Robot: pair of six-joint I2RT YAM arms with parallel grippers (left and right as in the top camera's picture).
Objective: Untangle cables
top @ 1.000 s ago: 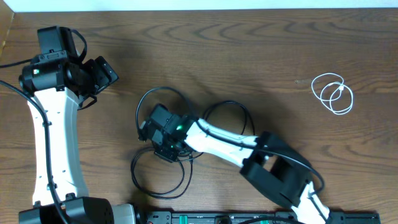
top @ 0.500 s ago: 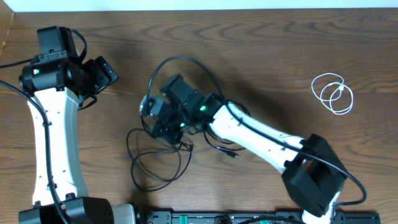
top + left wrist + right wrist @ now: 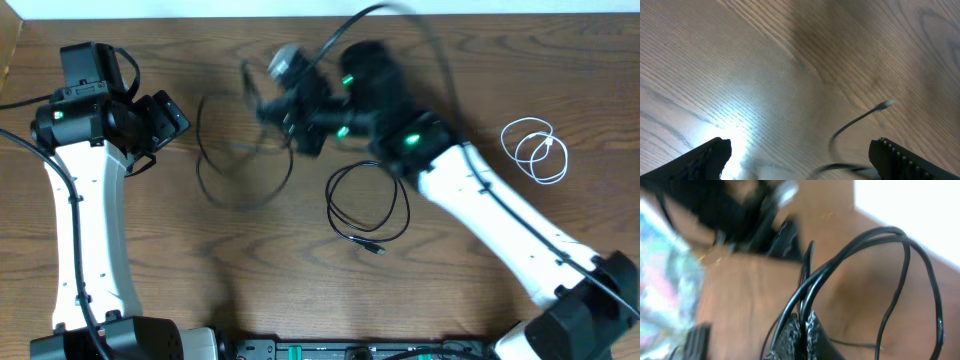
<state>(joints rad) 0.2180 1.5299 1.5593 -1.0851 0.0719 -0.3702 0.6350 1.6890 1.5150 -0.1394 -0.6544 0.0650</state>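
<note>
The white cord (image 3: 537, 150) lies in a small neat coil on the right side of the table (image 3: 150, 260). It is well apart from the black cords (image 3: 365, 205) and nothing crosses it. So I think that part of the job is done: the three cords are not mixed up with each other.

The black cords are not both tidy yet. One of them lies coiled flat on the table near the middle, with a little plug end just below it. A big loop of the other hangs to the left and looks blurry. The rest of that second cord goes up to the right claw (image 3: 285, 100), near the far edge of the table. I think what is left is to lay the black cord in the right claw down on its own.

The right claw is squeezed tight. In its own camera, the two fingers (image 3: 790, 335) press close together with a few black strands pinched between them. More loops of the cord stick out above the fingers.

The left claw (image 3: 165, 118) sits at the left side, away from all the cords. Its fingers are spread wide and it holds nothing. In its camera, a blurry end of a black cord shows over the wood, not touching the claw.
</note>
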